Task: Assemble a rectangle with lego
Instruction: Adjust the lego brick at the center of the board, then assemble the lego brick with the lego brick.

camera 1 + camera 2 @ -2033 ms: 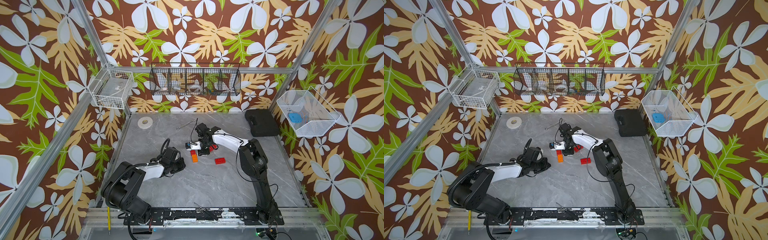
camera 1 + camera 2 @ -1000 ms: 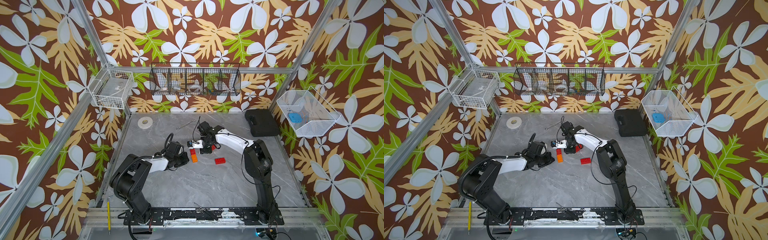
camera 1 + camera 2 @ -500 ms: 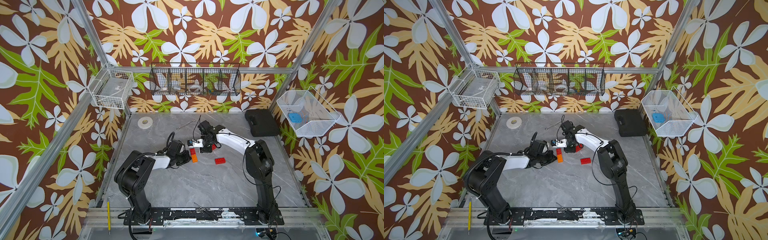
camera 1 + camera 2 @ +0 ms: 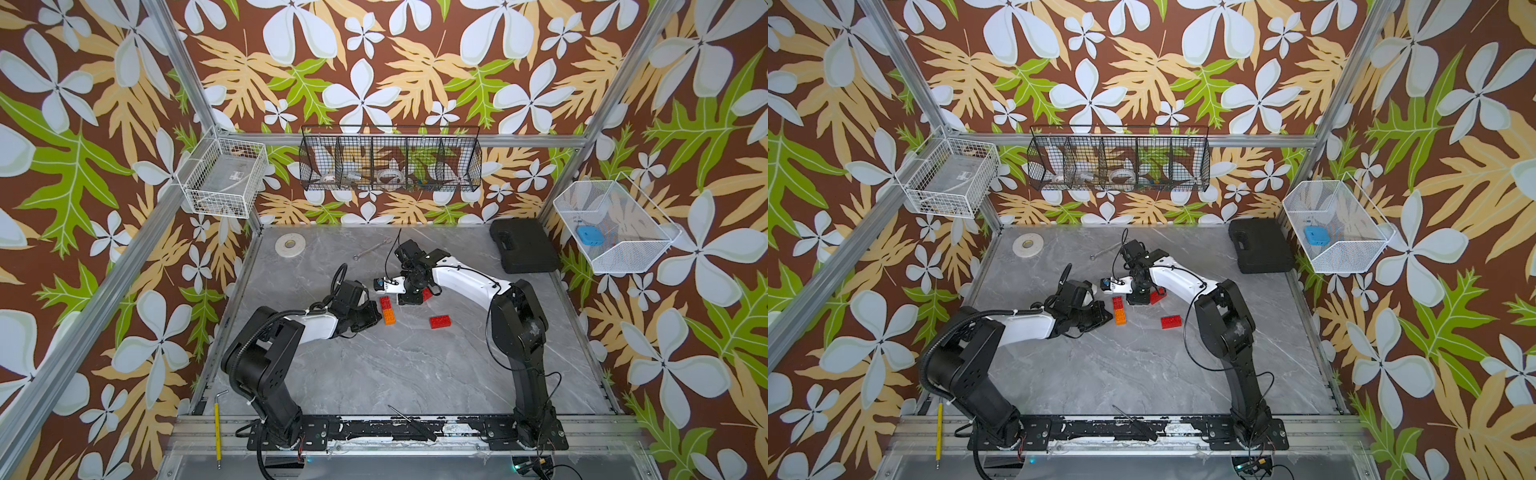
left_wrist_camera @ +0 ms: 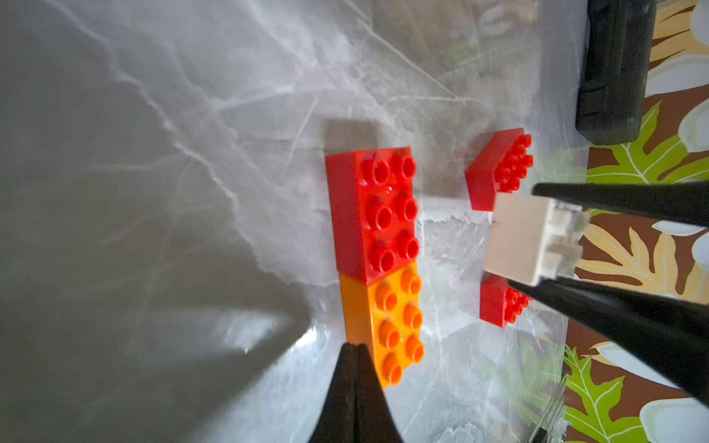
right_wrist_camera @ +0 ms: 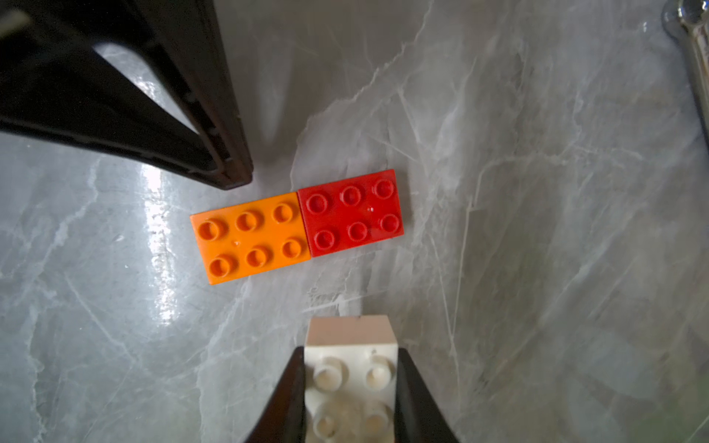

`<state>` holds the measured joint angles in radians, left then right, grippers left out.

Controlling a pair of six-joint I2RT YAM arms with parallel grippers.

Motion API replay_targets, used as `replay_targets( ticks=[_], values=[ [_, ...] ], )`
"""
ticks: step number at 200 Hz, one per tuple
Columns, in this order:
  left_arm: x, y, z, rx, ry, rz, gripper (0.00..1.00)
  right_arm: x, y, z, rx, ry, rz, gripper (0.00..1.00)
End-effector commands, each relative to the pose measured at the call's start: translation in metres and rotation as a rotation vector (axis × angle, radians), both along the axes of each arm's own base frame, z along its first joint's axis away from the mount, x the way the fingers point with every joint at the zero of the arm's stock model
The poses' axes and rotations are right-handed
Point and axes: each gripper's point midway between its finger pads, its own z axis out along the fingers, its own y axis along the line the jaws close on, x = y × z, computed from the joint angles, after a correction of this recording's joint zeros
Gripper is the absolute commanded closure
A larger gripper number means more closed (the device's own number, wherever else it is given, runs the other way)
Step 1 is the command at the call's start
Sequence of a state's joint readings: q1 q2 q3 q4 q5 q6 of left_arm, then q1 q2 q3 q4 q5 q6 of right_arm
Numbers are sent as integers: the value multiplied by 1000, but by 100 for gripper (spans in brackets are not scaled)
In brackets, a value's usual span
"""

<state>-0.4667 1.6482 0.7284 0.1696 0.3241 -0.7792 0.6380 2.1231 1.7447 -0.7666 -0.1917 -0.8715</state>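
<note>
A red lego brick [image 4: 386, 302] and an orange one [image 4: 389, 316] lie end to end, touching, in a straight strip mid-table, as the right wrist view shows for the orange one [image 6: 249, 237]. My left gripper [image 5: 353, 347] is shut and empty, its tips against the orange brick's [image 5: 391, 318] long side. My right gripper [image 6: 350, 356] is shut on a white brick [image 6: 351, 368], held just above the table beside the strip. A second red brick [image 4: 427, 294] lies under that gripper [image 4: 409, 297]. A third [image 4: 440, 321] lies loose to the right. The rectangle is not built yet.
A tape roll [image 4: 289, 245] and a wrench [image 4: 371, 250] lie at the back of the table. A black case [image 4: 523, 251] sits at the back right. A yellow pencil [image 4: 216, 432] lies by the front rail. Wire baskets [image 4: 390, 160] hang on the walls.
My left arm has moved a little over the table, bringing its shut tips up to the orange brick. The right gripper has barely moved and still holds the white brick.
</note>
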Motion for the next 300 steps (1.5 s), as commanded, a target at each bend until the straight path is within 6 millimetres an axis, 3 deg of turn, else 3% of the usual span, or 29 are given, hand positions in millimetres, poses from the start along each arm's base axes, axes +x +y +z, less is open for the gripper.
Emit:
replay_targets(
  ticks=[1,59,89,300],
  values=[
    [-6,13,8,40,-24,10,99,-8,12,4,28,27,29,100],
    [-27,62,24,58,-49,86,98,-7,32,-2,27,65,92,100],
    [-36,76,26,74,-57,112,98,-11,38,-3,43,102,113,100],
    [-46,78,23,64,-64,108,97,-14,36,-16,0,125,178,100]
  ],
)
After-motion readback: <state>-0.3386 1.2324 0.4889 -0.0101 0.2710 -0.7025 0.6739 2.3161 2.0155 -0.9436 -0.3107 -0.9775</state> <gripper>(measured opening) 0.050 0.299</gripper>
